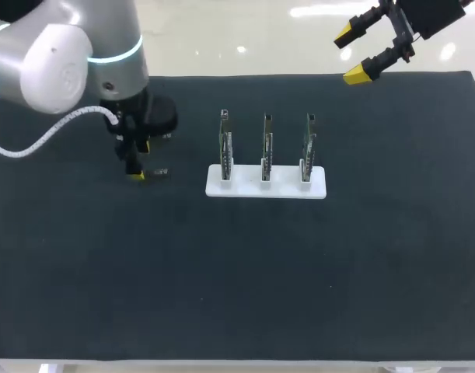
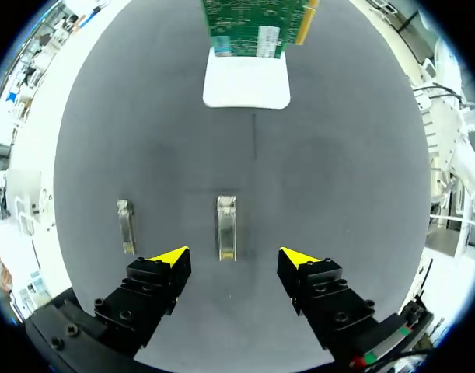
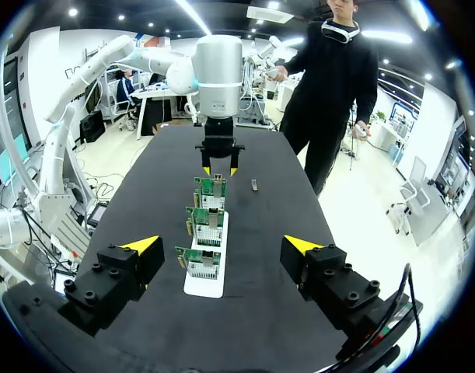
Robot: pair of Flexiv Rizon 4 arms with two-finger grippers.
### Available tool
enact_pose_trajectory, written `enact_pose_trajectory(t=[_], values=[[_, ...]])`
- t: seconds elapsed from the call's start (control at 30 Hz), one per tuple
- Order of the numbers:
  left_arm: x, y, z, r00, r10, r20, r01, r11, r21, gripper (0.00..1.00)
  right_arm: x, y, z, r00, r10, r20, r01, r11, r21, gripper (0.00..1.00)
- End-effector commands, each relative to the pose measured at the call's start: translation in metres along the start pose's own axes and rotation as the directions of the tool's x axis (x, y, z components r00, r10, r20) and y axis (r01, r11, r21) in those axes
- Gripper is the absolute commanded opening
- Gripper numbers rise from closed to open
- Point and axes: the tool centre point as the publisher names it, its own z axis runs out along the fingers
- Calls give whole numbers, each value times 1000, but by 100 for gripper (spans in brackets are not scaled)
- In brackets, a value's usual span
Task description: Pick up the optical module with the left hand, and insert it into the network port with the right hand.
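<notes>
left gripper (image 2: 235, 257) wide open, empty, straddling optical module (image 2: 226, 227) flat on table (image 1: 237, 272), far-left quarter; right gripper (image 1: 350, 54) open, empty | module looks light, stiff, slick; pinch its long sides

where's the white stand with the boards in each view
head view: white stand mid-table, three boards upright on it
left wrist view: stand ahead of the left gripper
right wrist view: stand just ahead of the right gripper
shared landmark: the boards standing on it
</notes>
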Motion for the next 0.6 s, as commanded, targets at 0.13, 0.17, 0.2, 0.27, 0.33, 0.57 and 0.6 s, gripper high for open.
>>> enact_pose_trajectory(t=[0.13, 0.17, 0.2, 0.27, 0.33, 0.57, 0.6], values=[[-1, 12, 7, 998, 21, 52, -24, 998, 60, 100, 0, 1, 0, 1000, -1, 2, 1, 1000, 2, 100], [-1, 12, 8, 998, 27, 62, -31, 998, 62, 100, 0, 1, 0, 1000, -1, 2, 1, 1000, 2, 100], [-1, 12, 8, 997, 31, 64, -36, 997, 72, 100, 0, 1, 0, 1000, -1, 2, 1, 1000, 2, 100], [-1, 14, 10, 998, 30, 63, -34, 997, 73, 100, 0, 1, 0, 1000, -1, 2, 1, 1000, 2, 100], [-1, 15, 12, 998, 24, 54, -28, 997, 74, 100, 0, 1, 0, 1000, -1, 2, 1, 1000, 2, 100], [-2, 15, 21, 999, 7, 47, -10, 997, 72, 100, 0, 1, 0, 1000, -1, 2, 1, 1000, 2, 100], [-3, 15, 22, 999, 5, 48, -9, 997, 72, 100, 0, 1, 0, 1000, -1, 2, 1, 1000, 2, 100]])
